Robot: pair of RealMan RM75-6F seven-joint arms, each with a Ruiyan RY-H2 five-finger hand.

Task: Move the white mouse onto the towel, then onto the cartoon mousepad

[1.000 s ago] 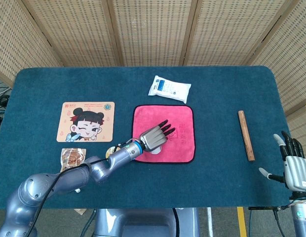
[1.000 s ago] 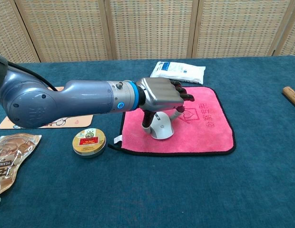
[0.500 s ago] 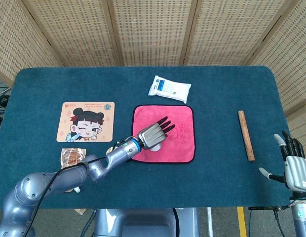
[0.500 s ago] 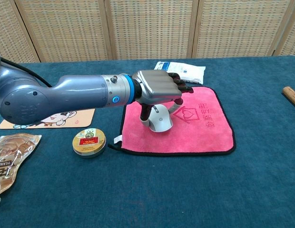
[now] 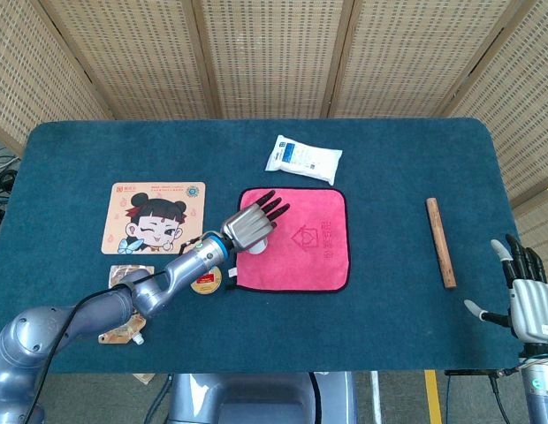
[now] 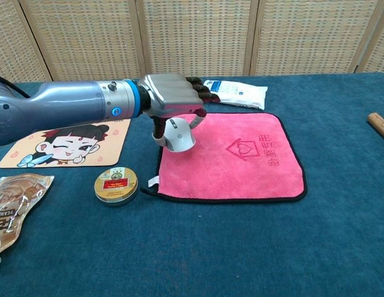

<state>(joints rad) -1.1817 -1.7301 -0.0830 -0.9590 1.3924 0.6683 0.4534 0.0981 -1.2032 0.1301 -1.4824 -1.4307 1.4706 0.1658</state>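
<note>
Head view: your left hand (image 5: pixel 251 225) covers the white mouse (image 5: pixel 259 244) at the pink towel's (image 5: pixel 305 252) left edge; right hand (image 5: pixel 528 299) spread, empty, off the bench's (image 5: pixel 389 168) right corner | Chest view: fingers pinch the mouse, lifted; carry it level to the cartoon mousepad (image 6: pixel 65 143), lower gently | one mouse, one towel, one mousepad.

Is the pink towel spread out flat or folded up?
Spread flat: the pink towel lies open as one square layer, its black edging showing almost all round.
</note>
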